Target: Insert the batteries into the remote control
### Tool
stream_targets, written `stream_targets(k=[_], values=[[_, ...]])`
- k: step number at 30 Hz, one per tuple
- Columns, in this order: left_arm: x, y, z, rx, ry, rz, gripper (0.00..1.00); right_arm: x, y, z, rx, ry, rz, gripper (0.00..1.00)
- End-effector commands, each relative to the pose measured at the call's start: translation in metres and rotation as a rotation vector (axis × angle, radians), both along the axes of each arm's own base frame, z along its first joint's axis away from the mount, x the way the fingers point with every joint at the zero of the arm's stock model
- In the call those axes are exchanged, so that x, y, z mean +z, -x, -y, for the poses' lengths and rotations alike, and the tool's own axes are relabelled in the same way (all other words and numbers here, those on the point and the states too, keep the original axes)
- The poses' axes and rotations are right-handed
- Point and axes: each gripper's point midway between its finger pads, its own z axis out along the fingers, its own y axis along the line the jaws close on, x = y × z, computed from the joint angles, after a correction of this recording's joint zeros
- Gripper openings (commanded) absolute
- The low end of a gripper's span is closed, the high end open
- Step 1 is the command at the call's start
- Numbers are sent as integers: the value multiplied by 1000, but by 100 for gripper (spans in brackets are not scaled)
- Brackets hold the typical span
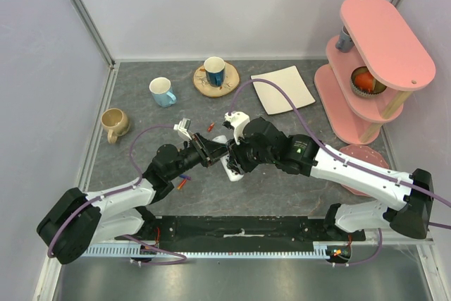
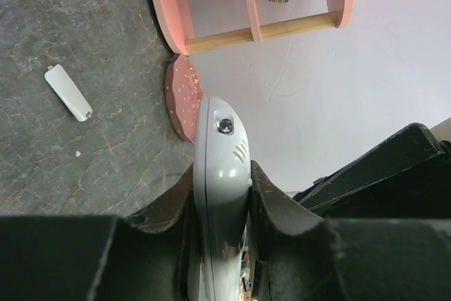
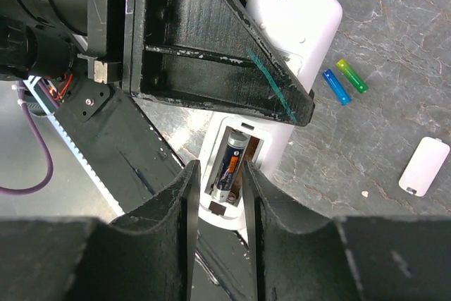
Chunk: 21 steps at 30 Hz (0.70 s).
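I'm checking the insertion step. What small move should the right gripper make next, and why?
Probably ease the battery down until it lies flat in its bay. The right gripper straddles it in the open compartment of the remote control, which the left gripper clamps; whether it is fully seated I cannot tell.
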Motion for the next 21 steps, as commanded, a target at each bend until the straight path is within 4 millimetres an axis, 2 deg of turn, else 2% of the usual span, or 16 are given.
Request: stream_targets(k=[1, 12, 21], values=[[38, -3, 2, 6, 65, 99, 2, -1, 0, -5, 0, -17, -4, 37], [44, 0, 1, 2, 77, 115, 2, -12, 0, -3, -13, 16, -19, 32], [42, 0, 0, 2, 75, 113, 2, -9, -1, 0, -26, 20, -15, 13]])
